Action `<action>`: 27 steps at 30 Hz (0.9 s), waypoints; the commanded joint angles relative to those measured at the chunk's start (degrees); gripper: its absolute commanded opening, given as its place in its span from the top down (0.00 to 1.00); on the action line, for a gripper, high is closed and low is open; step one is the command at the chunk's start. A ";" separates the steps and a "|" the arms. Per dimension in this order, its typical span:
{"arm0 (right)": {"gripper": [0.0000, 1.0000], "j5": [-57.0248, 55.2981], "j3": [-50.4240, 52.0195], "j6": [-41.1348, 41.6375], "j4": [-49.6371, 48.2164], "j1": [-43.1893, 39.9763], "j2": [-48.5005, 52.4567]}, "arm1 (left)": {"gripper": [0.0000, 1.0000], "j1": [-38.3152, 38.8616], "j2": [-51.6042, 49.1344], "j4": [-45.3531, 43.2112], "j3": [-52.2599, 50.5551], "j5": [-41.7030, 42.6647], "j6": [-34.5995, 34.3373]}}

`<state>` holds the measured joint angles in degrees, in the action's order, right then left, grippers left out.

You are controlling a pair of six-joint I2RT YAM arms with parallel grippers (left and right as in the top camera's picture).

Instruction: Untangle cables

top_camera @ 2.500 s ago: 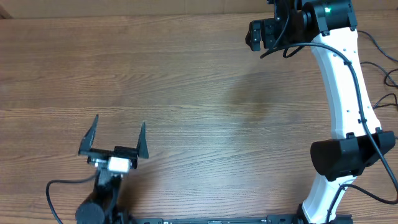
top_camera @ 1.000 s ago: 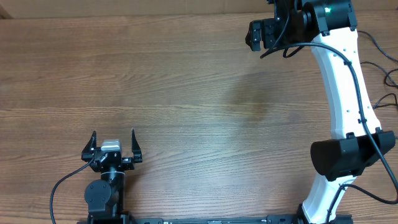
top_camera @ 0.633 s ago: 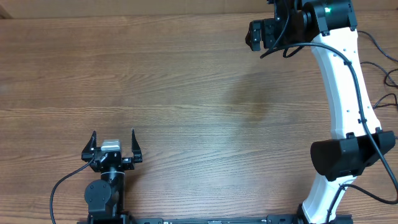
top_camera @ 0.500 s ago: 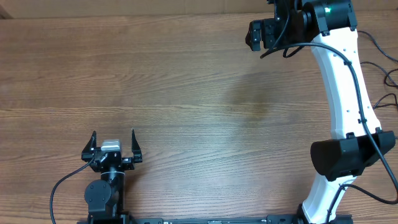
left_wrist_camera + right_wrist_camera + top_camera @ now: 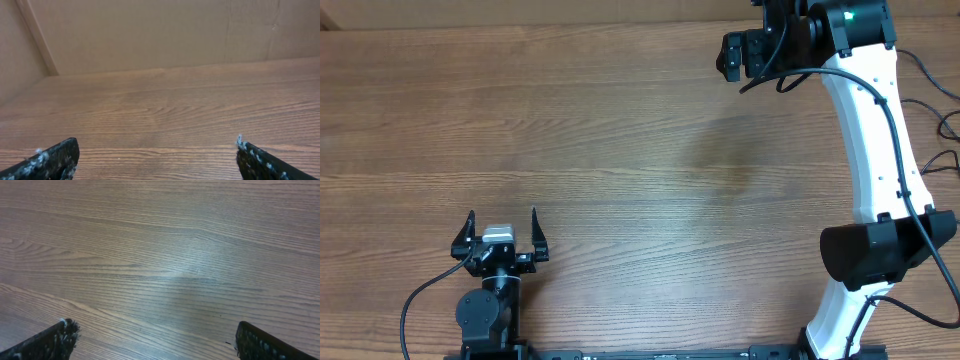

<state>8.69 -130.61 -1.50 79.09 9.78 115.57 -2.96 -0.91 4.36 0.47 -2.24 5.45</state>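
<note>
Black cables show beside both arms; only bare wooden tabletop (image 5: 620, 150) lies between the arms. My left gripper (image 5: 502, 214) sits low at the near left, just in front of its base, with its two fingers pointing away from the base and wide apart. In the left wrist view the left gripper (image 5: 156, 145) is open with nothing but wood grain between the fingertips. My right gripper (image 5: 732, 55) hangs at the far right of the table. The right wrist view shows the right gripper (image 5: 155, 327) open over bare wood.
The white right arm (image 5: 870, 130) stretches along the right side from its base at the near edge. Thick black robot wires (image 5: 942, 120) trail off the right edge. A brown cardboard wall (image 5: 150, 35) stands behind the table's far edge.
Since the earliest frame the left gripper has drawn back toward its base and tilted closer to level. Over the last second nothing has moved. The right arm has stayed still.
</note>
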 commanded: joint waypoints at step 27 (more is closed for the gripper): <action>0.00 2.80 16.41 -0.24 -22.60 0.39 -26.21 | 0.00 0.70 0.66 -0.09 -0.20 -0.74 -0.76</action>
<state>11.73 -120.95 -1.52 59.42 9.89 94.94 -2.96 -0.91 4.36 0.47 -2.24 5.45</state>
